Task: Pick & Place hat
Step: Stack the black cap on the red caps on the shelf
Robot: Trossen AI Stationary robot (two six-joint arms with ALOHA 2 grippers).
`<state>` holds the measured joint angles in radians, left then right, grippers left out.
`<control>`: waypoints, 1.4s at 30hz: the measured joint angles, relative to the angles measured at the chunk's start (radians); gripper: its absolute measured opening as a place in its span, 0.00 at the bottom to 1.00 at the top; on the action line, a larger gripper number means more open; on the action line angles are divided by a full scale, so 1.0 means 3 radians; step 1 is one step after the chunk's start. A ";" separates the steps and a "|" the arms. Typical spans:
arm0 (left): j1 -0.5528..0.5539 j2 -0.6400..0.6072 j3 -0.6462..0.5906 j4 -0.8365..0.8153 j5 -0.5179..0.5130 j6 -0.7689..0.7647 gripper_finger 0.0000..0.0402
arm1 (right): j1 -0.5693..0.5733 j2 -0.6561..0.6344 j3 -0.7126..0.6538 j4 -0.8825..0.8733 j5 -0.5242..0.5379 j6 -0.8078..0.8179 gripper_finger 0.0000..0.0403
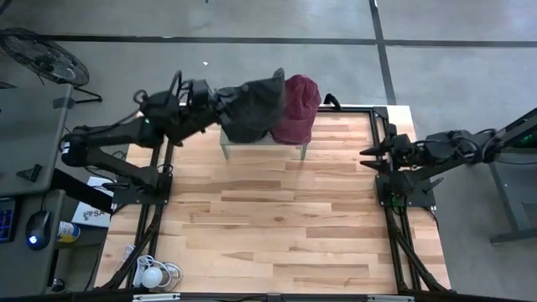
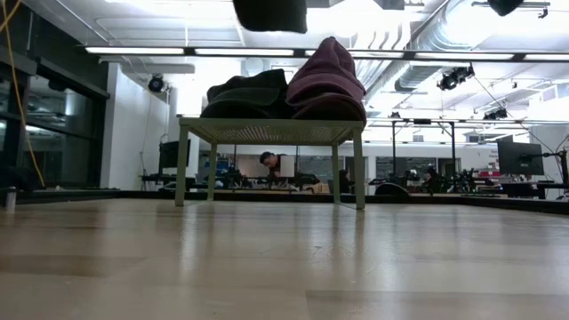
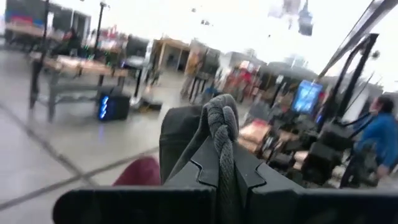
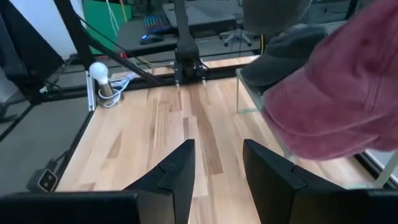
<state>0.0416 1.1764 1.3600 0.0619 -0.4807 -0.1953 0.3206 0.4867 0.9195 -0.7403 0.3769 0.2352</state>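
Well, here is what I have on my screens.

Left gripper: my left gripper (image 1: 220,101) is at the back left of the table, over the near end of the small stand; its fingers (image 3: 245,177) are pressed together on a twisted fold of dark grey fabric.
What it holds: the dark grey hat (image 1: 253,107), pinched by that fold (image 3: 219,127); from above its body hangs over the stand's left half, well clear of it.
Maroon hat: the maroon hat (image 1: 296,110) sits on the right half of the stand, touching another dark hat; in the low view it is the taller mound (image 2: 326,82).
Stand: a small pale green metal stand (image 2: 271,132) on four legs, at the back edge of the table, roughly centred.
Right gripper: my right gripper (image 1: 369,152) waits at the right edge of the table, well apart from the stand, fingers (image 4: 177,171) spread partway with nothing between them, only bare wood.
Table: the light wooden table top (image 1: 277,226) is open board from the stand forward to the near edge; dark frame rails run along both sides.
Near corner: a white bulb (image 1: 152,277) and coiled cable lie at the front left corner.
Room: a person (image 3: 380,134) in a blue top sits beyond the table.
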 joint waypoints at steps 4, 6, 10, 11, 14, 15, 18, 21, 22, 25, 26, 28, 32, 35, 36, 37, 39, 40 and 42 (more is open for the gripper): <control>0.0150 0.0110 0.0554 -0.0787 0.0007 -0.0218 0.00 | 0.0000 -0.0129 -0.0248 0.0193 0.0105 0.0090 0.32; 0.0224 0.0164 0.0785 -0.1233 -0.0005 -0.0345 0.00 | 0.0000 -0.0188 -0.0388 0.0345 0.0126 0.0088 0.32; 0.0349 0.0298 0.1069 -0.1683 0.0073 -0.0581 0.00 | 0.0000 -0.0255 -0.0705 0.0740 0.0123 0.0047 0.32; 0.0380 0.0329 0.1104 -0.1692 0.0096 -0.0641 0.00 | 0.0000 -0.0266 -0.0785 0.0840 0.0115 0.0053 0.32; 0.0488 0.0353 0.1115 -0.1822 0.0210 -0.0826 0.00 | 0.0000 -0.0276 -0.1010 0.1123 0.0095 0.0108 0.32; 0.0526 0.0365 0.1124 -0.1809 0.0258 -0.0875 0.00 | 0.0000 -0.0280 -0.1074 0.1185 0.0067 0.0138 0.32; 0.0633 0.0379 0.1120 -0.1925 0.0354 -0.0964 0.00 | -0.0003 -0.0280 -0.1203 0.1395 0.0018 0.0206 0.32; 0.0716 0.0408 0.1120 -0.1934 0.0469 -0.1059 0.00 | -0.0045 -0.0282 -0.1328 0.1618 -0.0092 0.0270 0.32; 0.0748 0.0409 0.1120 -0.1964 0.0506 -0.1085 0.00 | -0.0070 -0.0278 -0.1369 0.1702 -0.0155 0.0294 0.32; 0.0851 0.0409 0.1120 -0.2014 0.0597 -0.1099 0.00 | -0.0158 -0.0278 -0.1539 0.2019 -0.0332 0.0376 0.32; 0.0891 0.0409 0.1120 -0.2033 0.0617 -0.1111 0.00 | -0.0188 -0.0277 -0.1607 0.2133 -0.0394 0.0414 0.32; 0.0977 0.0409 0.1120 -0.2069 0.0641 -0.1135 0.00 | -0.0251 -0.0274 -0.1718 0.2301 -0.0517 0.0482 0.32; 0.1176 0.0408 0.1120 -0.2077 0.0841 -0.1268 0.00 | -0.0362 -0.0274 -0.1816 0.2382 -0.0680 0.0585 0.32; 0.1358 0.0414 0.1120 -0.2097 0.0994 -0.1351 0.00 | -0.0419 -0.0274 -0.1814 0.2392 -0.0771 0.0582 0.32; 0.1423 0.0421 0.1120 -0.2105 0.1056 -0.1394 0.00 | -0.0435 -0.0275 -0.1814 0.2395 -0.0790 0.0582 0.32; 0.1490 0.0428 0.1120 -0.2125 0.1134 -0.1446 0.00 | -0.0451 -0.0275 -0.1814 0.2396 -0.0800 0.0586 0.32; 0.1651 0.0434 0.1118 -0.2183 0.1333 -0.1560 0.00 | -0.0482 -0.0274 -0.1814 0.2389 -0.0824 0.0586 0.32; 0.1729 0.0438 0.1117 -0.2184 0.1441 -0.1623 0.00 | -0.0496 -0.0275 -0.1814 0.2388 -0.0844 0.0586 0.32; 0.1855 0.0466 0.1117 -0.2175 0.1697 -0.1753 0.00 | -0.0521 -0.0274 -0.1814 0.2387 -0.0856 0.0586 0.32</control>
<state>0.5980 1.3161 1.6952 -0.5906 0.0284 -0.7211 0.1643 0.4046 0.3752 -0.0243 0.1200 0.4110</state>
